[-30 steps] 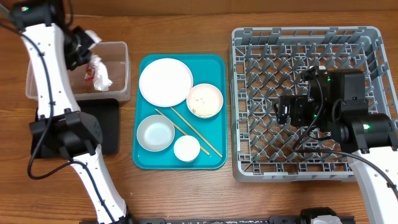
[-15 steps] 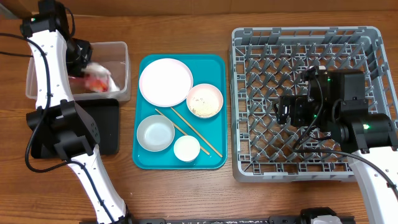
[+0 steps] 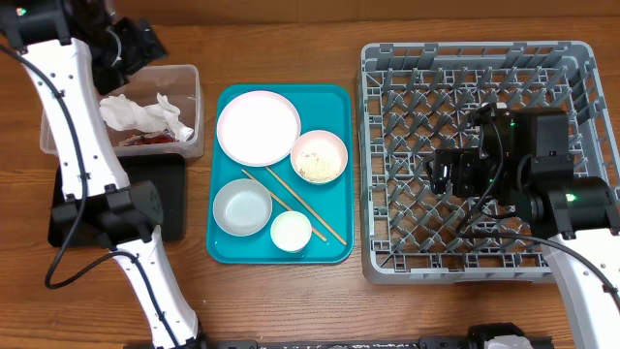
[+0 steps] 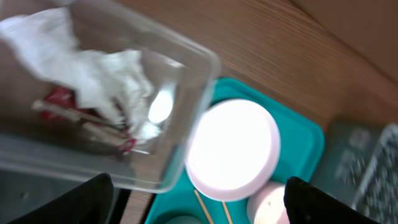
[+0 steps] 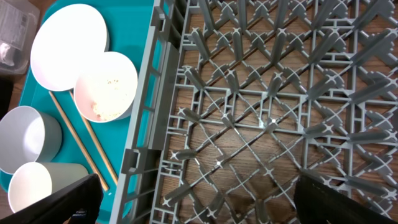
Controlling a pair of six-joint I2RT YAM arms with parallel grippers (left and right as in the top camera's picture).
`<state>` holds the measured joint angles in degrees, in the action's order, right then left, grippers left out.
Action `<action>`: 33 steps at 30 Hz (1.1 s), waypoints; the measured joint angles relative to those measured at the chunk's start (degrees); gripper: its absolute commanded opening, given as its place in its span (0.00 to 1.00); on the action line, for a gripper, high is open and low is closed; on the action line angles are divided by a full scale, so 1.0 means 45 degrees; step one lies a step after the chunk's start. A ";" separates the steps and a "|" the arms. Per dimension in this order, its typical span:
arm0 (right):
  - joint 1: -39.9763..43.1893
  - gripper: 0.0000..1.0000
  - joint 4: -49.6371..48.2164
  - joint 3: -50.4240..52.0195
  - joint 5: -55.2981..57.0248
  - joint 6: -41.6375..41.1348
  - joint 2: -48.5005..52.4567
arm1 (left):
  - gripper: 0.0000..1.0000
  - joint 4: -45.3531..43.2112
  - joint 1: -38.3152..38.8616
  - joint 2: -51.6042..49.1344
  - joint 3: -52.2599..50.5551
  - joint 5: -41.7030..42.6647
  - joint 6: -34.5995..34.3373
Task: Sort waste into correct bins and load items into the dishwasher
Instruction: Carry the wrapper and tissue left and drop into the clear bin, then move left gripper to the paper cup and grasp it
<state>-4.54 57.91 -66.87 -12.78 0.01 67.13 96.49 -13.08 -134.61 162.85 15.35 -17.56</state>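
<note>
1. the left gripper (image 4: 198,194) hovers by the clear plastic tub (image 3: 190,109), its fingers spread wide with nothing between them.
2. crumpled white tissue (image 3: 136,113) lies on the crinkled red-and-white wrapper (image 3: 145,140) inside the tub.
3. a round pink plate (image 3: 258,128), a rice-flecked pink bowl (image 3: 319,156) and thin wooden chopsticks (image 3: 302,209) sit on the flat teal tray (image 3: 334,244).
4. the right gripper (image 5: 196,190), spread wide, hangs over the grey grid rack (image 3: 407,68).

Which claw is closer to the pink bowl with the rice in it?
Right. The right claw hangs over the rack's left side, just across its wall from the pink bowl. The left claw is above the clear tub's far edge, beyond the plate.
</note>
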 measured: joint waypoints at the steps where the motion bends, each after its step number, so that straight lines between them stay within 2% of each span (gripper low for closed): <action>1: 0.0000 1.00 -0.0005 0.0000 -0.0073 -0.0005 0.0000 | 0.89 0.0005 0.0355 0.0083 0.0068 0.0515 0.0656; 6: 0.0000 1.00 0.0393 0.0000 -0.0117 -0.0005 0.0000 | 0.88 -0.0010 0.1729 0.0738 -0.0296 0.1307 0.1724; 14: 0.0000 1.00 0.0044 0.0000 -0.0121 -0.0010 0.0000 | 0.88 0.0034 0.4114 0.4605 -0.5289 0.0272 0.2288; 16: 0.0000 1.00 0.0005 0.0000 -0.0121 -0.0005 0.0000 | 0.87 -0.0044 0.4731 0.4784 -0.6698 -0.0092 0.2341; 19: 0.0000 1.00 0.0000 0.0000 -0.0126 -0.0005 0.0000 | 0.79 -0.0355 0.5396 0.4629 -0.8500 -0.0369 0.2385; 21: 0.0000 1.00 0.0000 0.0000 -0.0121 -0.0010 0.0000 | 0.80 -0.0452 0.5858 0.4415 -0.9651 -0.0539 0.2380; 29: 0.0000 1.00 0.0000 0.0000 -0.0121 0.0000 0.0000 | 0.76 -0.0063 0.6169 0.4498 -1.0846 -0.1350 0.1234; 31: 0.0000 1.00 -0.0005 0.0000 -0.0126 -0.0005 0.0000 | 0.73 -0.0505 0.6309 0.4872 -1.1832 -0.1637 0.0544; 33: 0.0000 1.00 0.0000 0.0000 -0.0121 -0.0005 0.0000 | 0.66 -0.2035 0.6630 0.5605 -1.3338 -0.1860 -0.0160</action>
<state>-4.54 57.91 -66.87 -13.32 -0.01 67.13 87.33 16.75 -109.38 102.83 6.98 -18.28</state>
